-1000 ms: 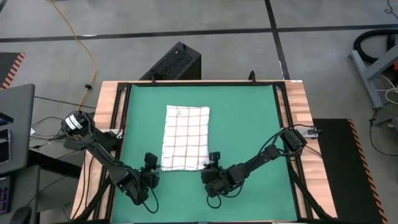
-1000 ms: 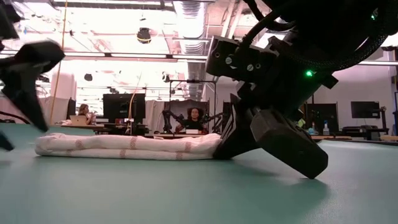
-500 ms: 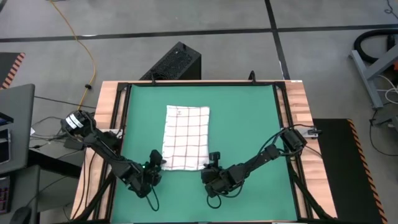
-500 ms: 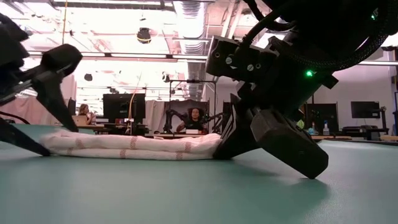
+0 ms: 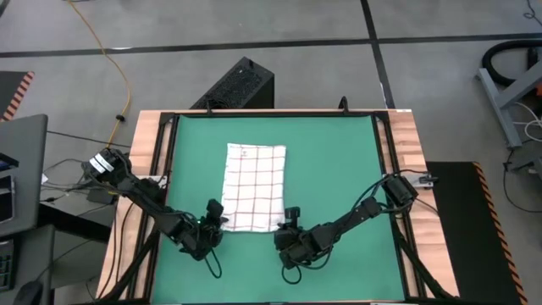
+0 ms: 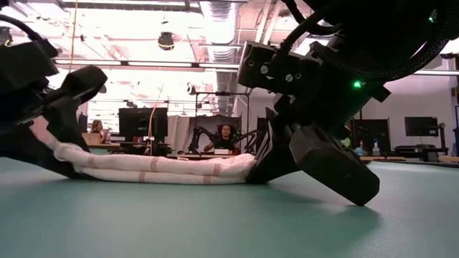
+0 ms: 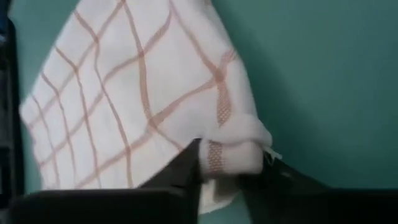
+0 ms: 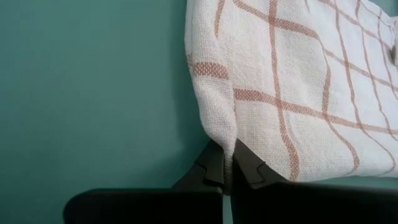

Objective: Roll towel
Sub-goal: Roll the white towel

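From above, the towel is seen flat on the green mat, toward its far edge. The left gripper has been moved onto the near-left corner. At table height, that corner is lifted. In the wrist views, both corners are pinched, the right gripper closed; rolling can begin.

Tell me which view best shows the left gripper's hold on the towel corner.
The left wrist view: the towel corner sits bunched between the left gripper fingers. The high view shows only the gripper at that corner; the low view shows the edge lifting there; the right wrist view misses it.
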`<state>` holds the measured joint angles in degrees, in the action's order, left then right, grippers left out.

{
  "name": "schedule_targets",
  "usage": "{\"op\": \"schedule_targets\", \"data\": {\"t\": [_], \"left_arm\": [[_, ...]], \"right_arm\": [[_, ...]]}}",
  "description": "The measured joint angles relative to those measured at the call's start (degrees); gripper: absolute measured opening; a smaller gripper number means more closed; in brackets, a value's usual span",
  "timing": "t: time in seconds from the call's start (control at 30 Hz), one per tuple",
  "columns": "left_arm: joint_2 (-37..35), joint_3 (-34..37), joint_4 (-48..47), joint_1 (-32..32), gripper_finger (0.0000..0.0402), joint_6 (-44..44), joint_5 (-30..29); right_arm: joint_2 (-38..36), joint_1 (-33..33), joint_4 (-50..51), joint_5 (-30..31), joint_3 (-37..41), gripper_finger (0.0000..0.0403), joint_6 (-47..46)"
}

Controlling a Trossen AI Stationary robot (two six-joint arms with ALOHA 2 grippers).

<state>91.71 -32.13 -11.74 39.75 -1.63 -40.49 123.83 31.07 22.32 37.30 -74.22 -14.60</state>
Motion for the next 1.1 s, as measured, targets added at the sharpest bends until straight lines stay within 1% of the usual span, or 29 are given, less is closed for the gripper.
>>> {"op": "schedule_targets", "data": {"t": [0.07,0.1,0.13,0.23,0.33,0.4,0.53,0.63,0.73,0.83,0.93,1.0,1.1], "left_arm": [[0.01,-0.46,-0.48,-0.16,0.0025,1.54,0.1],[0.06,-1.04,-0.92,-0.16,0.0015,2.27,-0.38],[0.2,-2.04,-1.26,-0.08,0.0014,2.85,-1.06],[0.41,-6.43,-5.84,0.5,0.0007,5.73,-6.57],[0.3,-11.95,-12.89,1.6,0.0005,7.19,-11.02],[0.32,-15.96,-17.52,1.87,0.0005,7.39,-13.48],[0.3,-24.39,-28.36,1.32,0.0004,7.56,-20.19],[0.27,-30.44,-37.3,-0.07,0.0003,9.44,-23.3],[0.21,-35.63,-46.41,-2.38,0.0003,12.28,-26.67],[-0.03,-39.07,-54.28,-6.25,0.0003,14.25,-28.19],[-1.88,-39.2,-56.06,-11.99,0.0003,14.03,-28.03],[-3.58,-38.6,-55.7,-16.21,0.0003,10.71,-27.91],[-7.13,-37.77,-51.28,-23.84,0.0003,0.06,-27.2]], "right_arm": [[-1.62,0.13,0.55,-0.08,0.13,0.0014,0.41],[-2.95,0.3,1.2,0.12,0.18,0.0014,0.4],[-4.15,0.31,1.8,0.12,0.18,0.0014,0.1],[-9.0,0.9,5.96,-1.03,0.66,0.0014,-0.18],[-15.15,1.53,8.08,-0.25,0.29,0.0014,-0.3],[-18.48,2.17,9.12,1.97,0.21,0.0014,0.65],[-25.88,3.11,10.02,7.11,0.44,0.0014,5.71],[-32.58,2.82,10.68,9.27,0.17,0.0014,7.51],[-37.77,1.49,12.64,11.64,0.16,0.0014,9.29],[-42.56,-1.78,14.79,13.59,0.16,0.0014,11.94],[-45.84,-7.14,15.75,13.42,0.5,0.0014,15.15],[-46.45,-11.67,16.47,12.73,0.7,0.0014,19.16],[-46.85,-19.96,14.76,10.08,0.75,0.0014,26.75]]}}
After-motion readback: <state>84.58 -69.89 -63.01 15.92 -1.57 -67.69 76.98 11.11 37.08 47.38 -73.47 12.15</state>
